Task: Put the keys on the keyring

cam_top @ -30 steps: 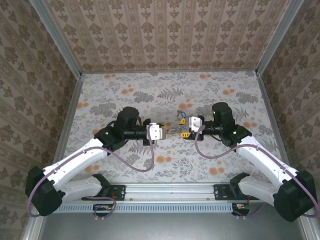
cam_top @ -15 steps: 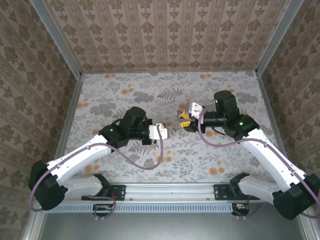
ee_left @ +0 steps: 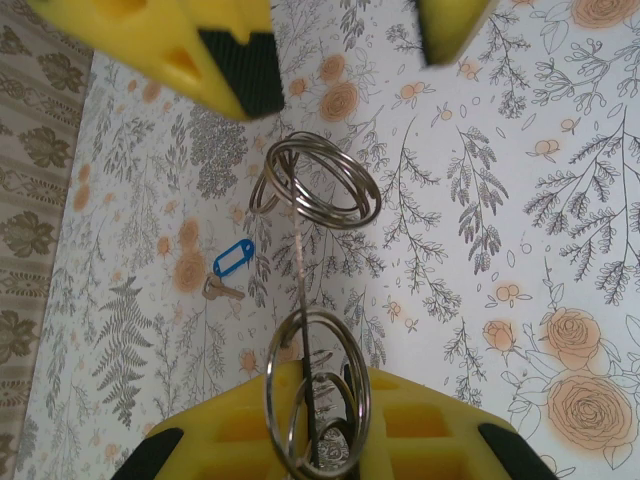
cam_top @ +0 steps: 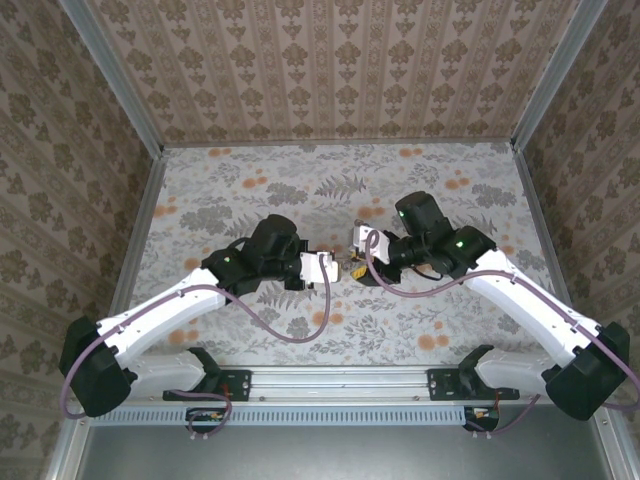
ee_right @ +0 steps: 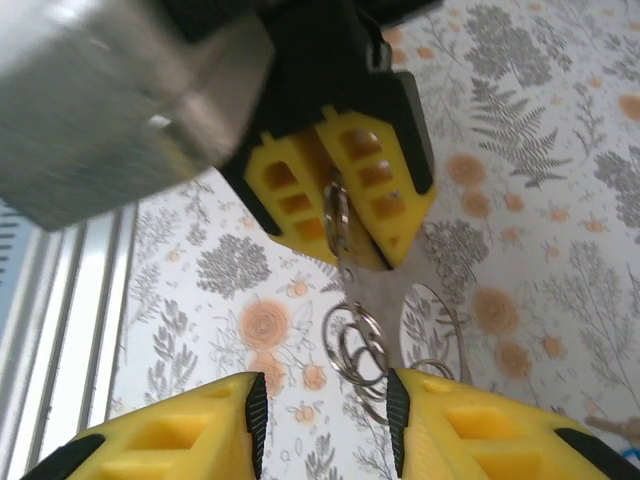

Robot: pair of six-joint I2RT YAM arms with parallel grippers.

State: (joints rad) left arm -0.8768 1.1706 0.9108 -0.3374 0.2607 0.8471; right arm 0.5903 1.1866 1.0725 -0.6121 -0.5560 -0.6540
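The keyring is a bunch of thin silver wire rings joined by a narrow metal strip. My left gripper point(ee_left: 315, 425) is shut on its near ring, and the far ring point(ee_left: 315, 182) hangs free above the table. My right gripper point(ee_right: 325, 405) is open, with the dangling rings point(ee_right: 357, 345) in the gap between its yellow fingers, close to the right pad. From above, the left gripper point(cam_top: 336, 268) and right gripper point(cam_top: 358, 260) meet tip to tip at mid-table. The keys point(ee_left: 230, 268), one small key with a blue tag, lie flat on the cloth beyond the ring.
A floral cloth point(cam_top: 250, 180) covers the table, which is boxed in by patterned walls point(cam_top: 330, 60) at the back and sides. A metal rail point(cam_top: 330, 380) runs along the near edge, between the arm bases.
The right gripper, which had pulled up and away to the right half a second ago, has swung back down and left to face the left gripper. The left gripper has kept its hold on the keyring.
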